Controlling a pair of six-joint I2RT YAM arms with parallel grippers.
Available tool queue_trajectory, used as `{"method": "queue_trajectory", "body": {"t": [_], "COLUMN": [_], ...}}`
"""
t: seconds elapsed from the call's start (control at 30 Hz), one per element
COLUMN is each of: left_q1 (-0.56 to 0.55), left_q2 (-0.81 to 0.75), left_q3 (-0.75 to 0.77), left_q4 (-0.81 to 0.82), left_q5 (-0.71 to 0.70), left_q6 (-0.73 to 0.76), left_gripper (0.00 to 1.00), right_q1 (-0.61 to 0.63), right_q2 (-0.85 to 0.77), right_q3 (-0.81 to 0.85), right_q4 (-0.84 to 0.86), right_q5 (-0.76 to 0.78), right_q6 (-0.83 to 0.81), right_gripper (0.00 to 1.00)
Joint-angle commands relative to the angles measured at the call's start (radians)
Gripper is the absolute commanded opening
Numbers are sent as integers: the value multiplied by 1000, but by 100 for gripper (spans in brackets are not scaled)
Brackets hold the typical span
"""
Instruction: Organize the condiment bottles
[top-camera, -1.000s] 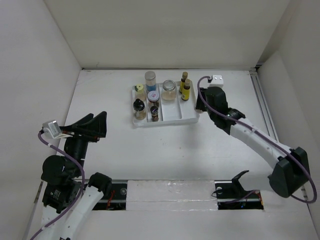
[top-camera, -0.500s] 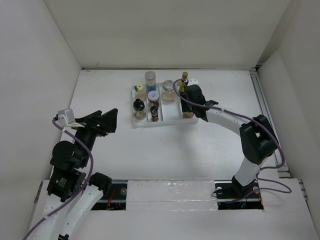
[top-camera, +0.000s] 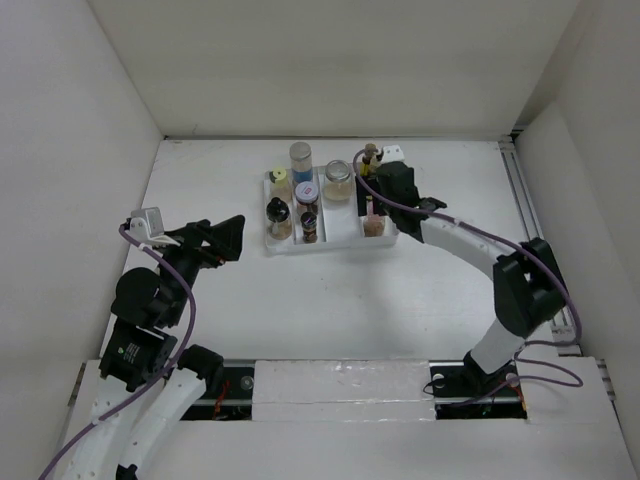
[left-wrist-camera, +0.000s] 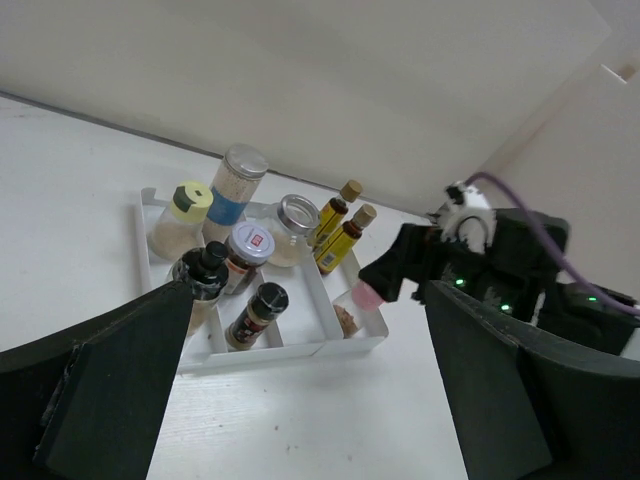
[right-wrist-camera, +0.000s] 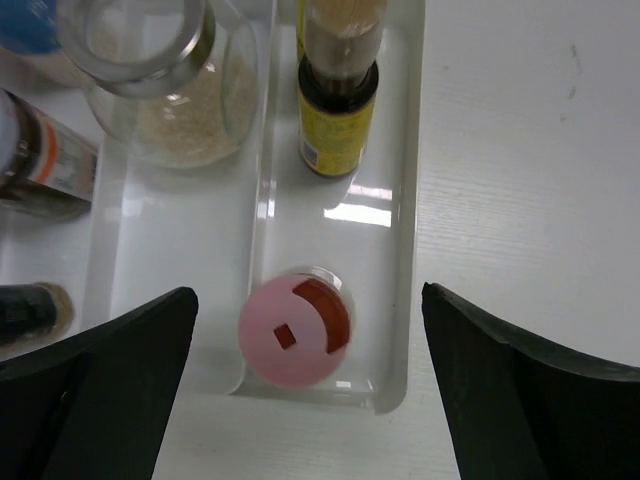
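The condiment bottles stand in the white divided tray (top-camera: 345, 236). A pink-capped jar (right-wrist-camera: 295, 330) stands upright at the near end of the right compartment; it also shows in the top view (top-camera: 373, 222) and the left wrist view (left-wrist-camera: 366, 298). My right gripper (right-wrist-camera: 307, 295) is open above it, with a finger wide on each side, not touching. Slim yellow-labelled bottles (right-wrist-camera: 338, 110) stand behind it. A silver-lidded jar (top-camera: 338, 178), a blue-labelled jar (top-camera: 301, 156) and a yellow-capped jar (top-camera: 281, 180) fill the back. My left gripper (top-camera: 225, 240) is open and empty, left of the tray.
Two black-capped bottles (top-camera: 277, 212) (top-camera: 310, 224) and a white-capped jar (top-camera: 305, 192) stand in the left compartments. The middle compartment's near half (right-wrist-camera: 170, 250) is bare. White walls enclose the table on three sides.
My right gripper swung from the tray's right side to over the right compartment. The pink-capped jar now stands there, let go. My left gripper moved forward toward the tray.
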Motion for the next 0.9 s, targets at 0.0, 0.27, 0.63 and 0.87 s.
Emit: {"method": "queue_trajectory", "body": {"t": [0.0,0.27,0.63,0.87], "left_q1": [3,3,3,3], "left_q2": [8,-1,-10,-10], "left_q3": [13,22,22,22], "left_q4": [30,21,30,30], "left_q5": [14,5,14,14], "left_q6": [16,16,26,26], "left_gripper": [99,99,99,99], "right_q1": [-5,-5,-43,-53], "right_q2": [-188,-641,-1221,-1212], "right_q3": [-4,-205,-460,-491], "right_q4": [47,35,-25,-25], "right_q5": [27,103,117,119], "right_q6": [-2,16,16,16], "right_gripper": [100,100,100,100]}}
